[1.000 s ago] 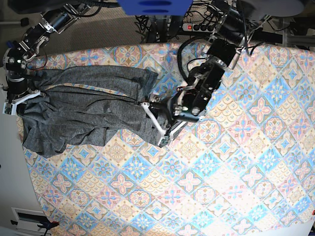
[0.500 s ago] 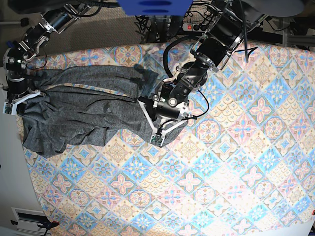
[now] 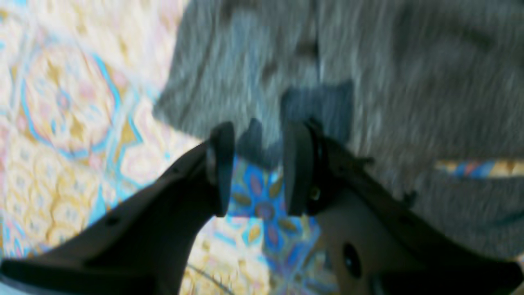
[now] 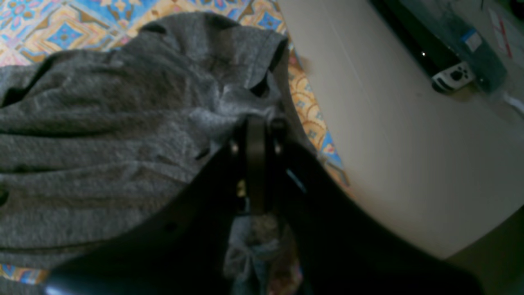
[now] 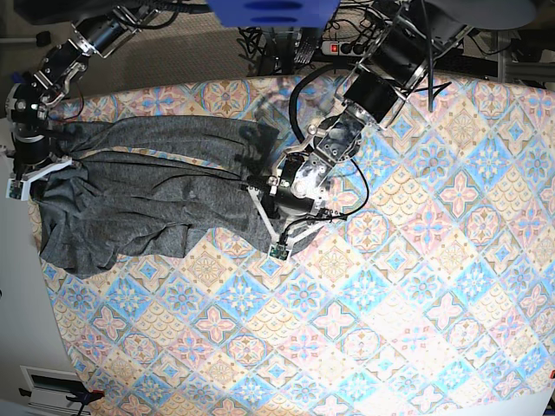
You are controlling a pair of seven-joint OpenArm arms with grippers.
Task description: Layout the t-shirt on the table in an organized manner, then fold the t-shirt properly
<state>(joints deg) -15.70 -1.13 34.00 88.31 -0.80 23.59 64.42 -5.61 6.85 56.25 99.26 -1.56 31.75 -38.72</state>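
- The t-shirt (image 5: 147,195) lies bunched across the upper left of the base view, on the table (image 5: 416,286), running from the left border to about the middle of the frame.
- Its left end reaches the table's left rim; in the right wrist view the fabric (image 4: 102,123) lies beside a strip of patterned cloth, with pale floor beyond on the right of that frame.
- The right gripper (image 5: 24,178), at the far left of the base view, has its jaws pressed together, pinching a gathered fold of the t-shirt; the right wrist view shows cloth bunched at the tips (image 4: 256,127).
- The left gripper (image 5: 276,238) sits at the garment's right end, near the centre of the base view.
- In the left wrist view, which is blurred, its fingers (image 3: 219,164) stand apart with bare tile between them, the tips at the shirt's lower edge (image 3: 286,61); no cloth is held.
- The right half and whole lower part of the table lie uncovered in the base view.
- Cables and equipment crowd the top edge beyond the table.
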